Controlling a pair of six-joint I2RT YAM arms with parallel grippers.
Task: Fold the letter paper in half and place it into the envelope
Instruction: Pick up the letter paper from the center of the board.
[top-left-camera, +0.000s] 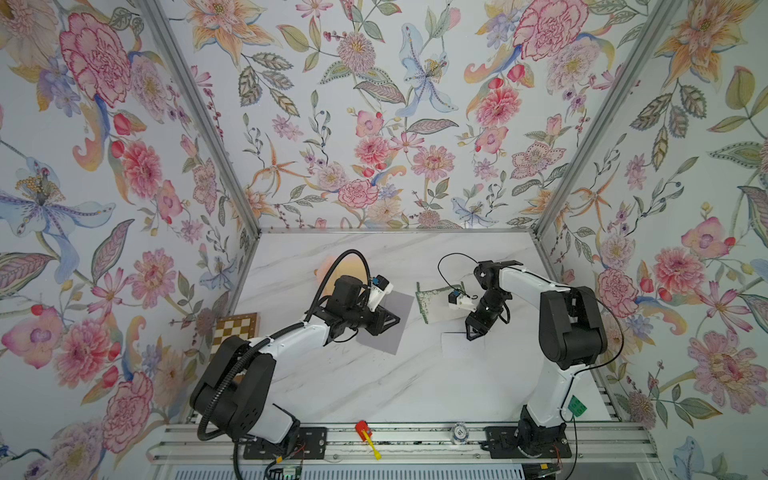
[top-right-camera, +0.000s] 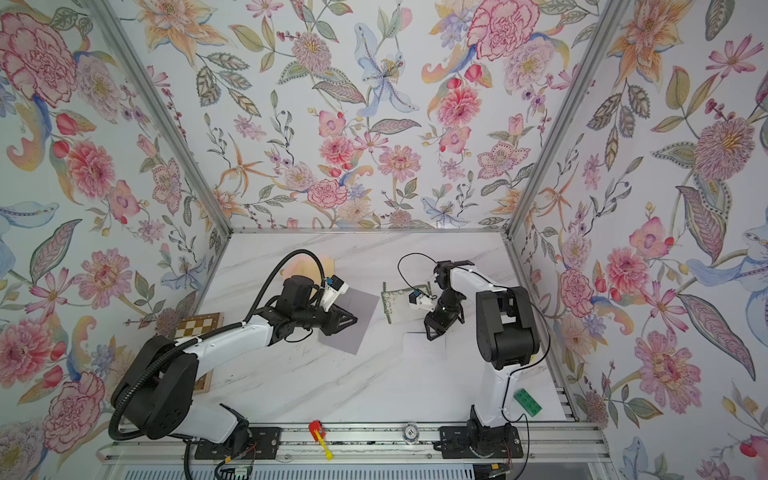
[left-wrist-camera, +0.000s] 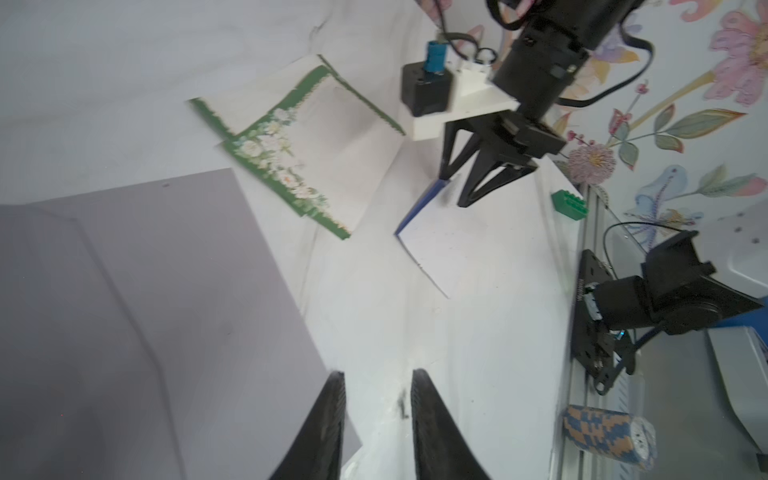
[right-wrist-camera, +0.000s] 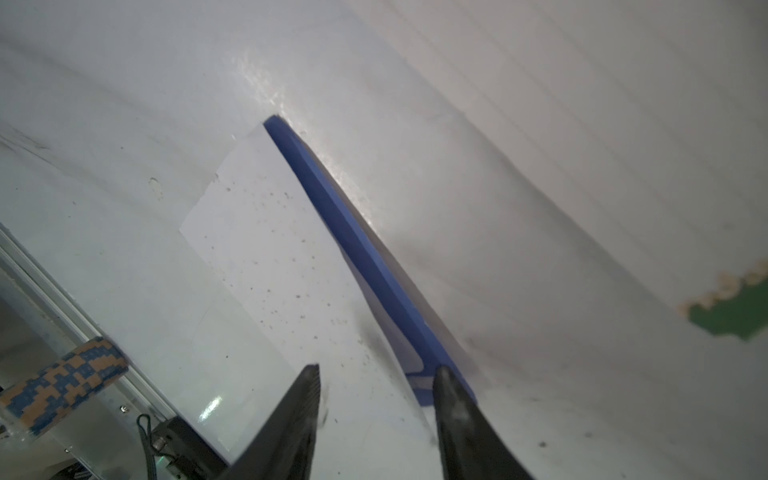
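Observation:
The letter paper (top-left-camera: 434, 309) (top-right-camera: 397, 307), cream with a green floral border, lies on the table doubled over in two offset layers (left-wrist-camera: 324, 153). Just in front of it lies the white envelope (top-left-camera: 459, 347) (left-wrist-camera: 449, 245) (right-wrist-camera: 257, 232), its blue lining (right-wrist-camera: 353, 241) showing along one raised edge. My right gripper (top-left-camera: 471, 336) (right-wrist-camera: 376, 368) points down at that edge, open, with one fingertip by the blue strip and the other over the white face. My left gripper (top-left-camera: 392, 322) (left-wrist-camera: 378, 374) is open and holds nothing, low over the corner of a grey creased sheet (top-left-camera: 399, 307) (left-wrist-camera: 145, 291).
A chessboard (top-left-camera: 235, 328) lies at the table's left edge and a peach-coloured object (top-left-camera: 328, 266) sits behind the left arm. A green brick (top-left-camera: 577, 406) rests by the right arm's base. On the front rail are a red and yellow tool (top-left-camera: 365, 432) and a chip stack (top-left-camera: 459, 432).

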